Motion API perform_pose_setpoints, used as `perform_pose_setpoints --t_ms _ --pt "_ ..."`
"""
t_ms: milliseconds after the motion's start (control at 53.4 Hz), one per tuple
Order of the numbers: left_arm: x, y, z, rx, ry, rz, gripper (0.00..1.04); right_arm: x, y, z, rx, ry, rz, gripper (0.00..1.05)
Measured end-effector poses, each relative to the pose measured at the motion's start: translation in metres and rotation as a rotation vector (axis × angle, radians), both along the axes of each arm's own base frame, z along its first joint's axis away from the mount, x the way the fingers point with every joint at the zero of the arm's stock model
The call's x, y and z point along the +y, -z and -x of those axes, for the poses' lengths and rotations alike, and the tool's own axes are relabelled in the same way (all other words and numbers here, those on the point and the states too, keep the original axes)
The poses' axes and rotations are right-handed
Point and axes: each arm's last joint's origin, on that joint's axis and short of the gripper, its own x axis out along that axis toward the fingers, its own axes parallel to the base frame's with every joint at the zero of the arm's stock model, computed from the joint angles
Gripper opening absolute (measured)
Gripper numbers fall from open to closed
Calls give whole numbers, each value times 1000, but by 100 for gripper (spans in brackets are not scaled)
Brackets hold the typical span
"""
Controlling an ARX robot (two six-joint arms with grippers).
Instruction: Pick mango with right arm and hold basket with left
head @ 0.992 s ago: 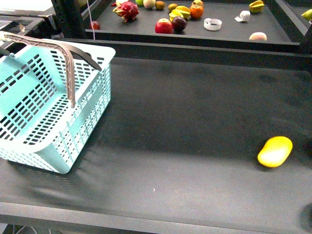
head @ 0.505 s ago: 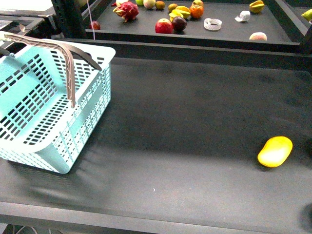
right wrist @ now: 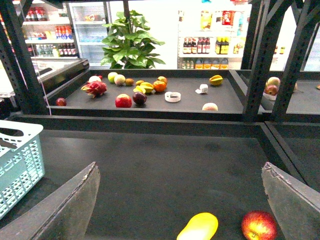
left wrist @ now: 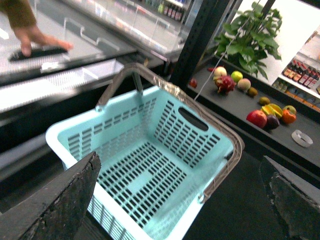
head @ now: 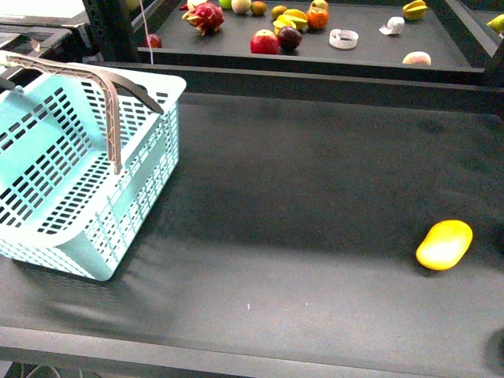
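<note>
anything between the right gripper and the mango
Nothing visible. In the right wrist view the mango lies on bare black table ahead of the open right gripper. A red apple sits beside it, apart, not in the path.

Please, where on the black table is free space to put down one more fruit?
The wide middle of the table, between the basket and the mango, is bare. The near strip in front of both is bare too. The back shelf is crowded with fruit, and a red apple lies beside the mango.
</note>
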Motion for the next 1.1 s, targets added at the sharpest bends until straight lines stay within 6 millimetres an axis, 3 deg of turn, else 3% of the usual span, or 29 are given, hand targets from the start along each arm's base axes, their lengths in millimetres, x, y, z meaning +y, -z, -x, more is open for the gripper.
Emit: perform_pose_setpoints --t_ms 112,262,524,674,842,1105 --pt "-2 17 -37 50 19 184 97 0 0 0 0 0 0 96" --pt "-20 29 -90 84 108 371 97 0 0 0 0 0 0 96" --pt "-49 42 -145 128 179 473 97 0 0 0 0 0 0 96" --pt "-55 47 -170 134 177 513 97 0 0 0 0 0 0 96" --pt "-50 50 -196 110 160 535 97 0 0 0 0 0 0 96" --pt "-17 46 -230 48 107 564 97 0 0 0 0 0 0 96"
